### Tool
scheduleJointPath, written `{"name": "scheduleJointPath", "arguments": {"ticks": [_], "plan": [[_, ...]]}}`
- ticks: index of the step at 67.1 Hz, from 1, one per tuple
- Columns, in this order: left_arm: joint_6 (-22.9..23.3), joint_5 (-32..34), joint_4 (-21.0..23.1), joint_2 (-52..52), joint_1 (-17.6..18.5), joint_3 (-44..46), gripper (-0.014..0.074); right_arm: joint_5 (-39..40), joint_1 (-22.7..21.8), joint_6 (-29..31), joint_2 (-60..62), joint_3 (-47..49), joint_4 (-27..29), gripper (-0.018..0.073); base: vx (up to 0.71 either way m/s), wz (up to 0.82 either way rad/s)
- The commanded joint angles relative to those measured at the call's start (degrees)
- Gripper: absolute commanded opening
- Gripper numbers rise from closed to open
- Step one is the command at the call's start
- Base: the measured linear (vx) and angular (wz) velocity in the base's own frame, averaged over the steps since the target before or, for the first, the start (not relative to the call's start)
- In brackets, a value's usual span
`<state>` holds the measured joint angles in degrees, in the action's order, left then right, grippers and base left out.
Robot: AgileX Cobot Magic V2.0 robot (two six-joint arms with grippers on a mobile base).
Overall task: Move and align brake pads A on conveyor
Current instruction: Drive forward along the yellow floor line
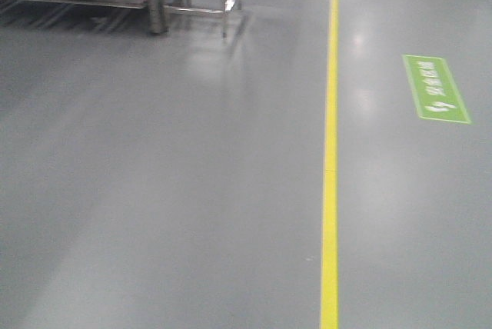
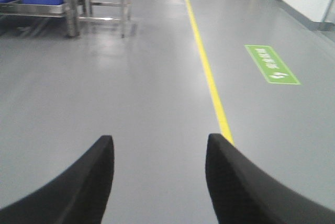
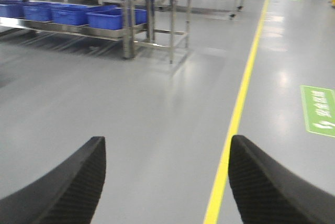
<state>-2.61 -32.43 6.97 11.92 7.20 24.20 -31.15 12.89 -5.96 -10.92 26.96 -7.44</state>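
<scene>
Glossy grey floor (image 1: 192,191), yellow line (image 1: 330,191) running ahead. Left pincer (image 2: 159,137) and right pincer (image 3: 167,139) gape wide, empty. Far ahead-left: blue plastic bins (image 3: 104,17), contents unseen, on steel racks (image 3: 125,30). Pads and conveyor out of view.

Floor (image 1: 154,191) — plain glossy grey; lane line (image 1: 330,152) yellow; floor sign (image 1: 436,89) green with white lettering; bins (image 3: 104,17) blue; rack (image 3: 126,30) silver; right gripper (image 3: 167,143) fingers (image 3: 261,182) black — finely cross-hatched.
</scene>
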Motion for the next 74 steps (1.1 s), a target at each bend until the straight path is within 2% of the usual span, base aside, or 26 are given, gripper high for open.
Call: {"name": "scheduleJointPath", "arguments": {"ticks": [1, 42, 74], "plan": [[0.18, 4.15, 0.6, 0.73, 0.21, 1.25, 0.0372, 4.52, -0.26, 0.28, -0.83, 1.34, -0.81, 0.0484, 0.08, -0.59], [0.18, 4.15, 0.6, 0.73, 0.21, 1.25, 0.0372, 4.52, -0.26, 0.28, -0.83, 1.34, -0.81, 0.0484, 0.13, -0.36], [0.18, 4.15, 0.6, 0.73, 0.21, 1.25, 0.0372, 4.52, -0.26, 0.28, -0.83, 1.34, 0.11, 0.0484, 0.31, -0.22]]}}
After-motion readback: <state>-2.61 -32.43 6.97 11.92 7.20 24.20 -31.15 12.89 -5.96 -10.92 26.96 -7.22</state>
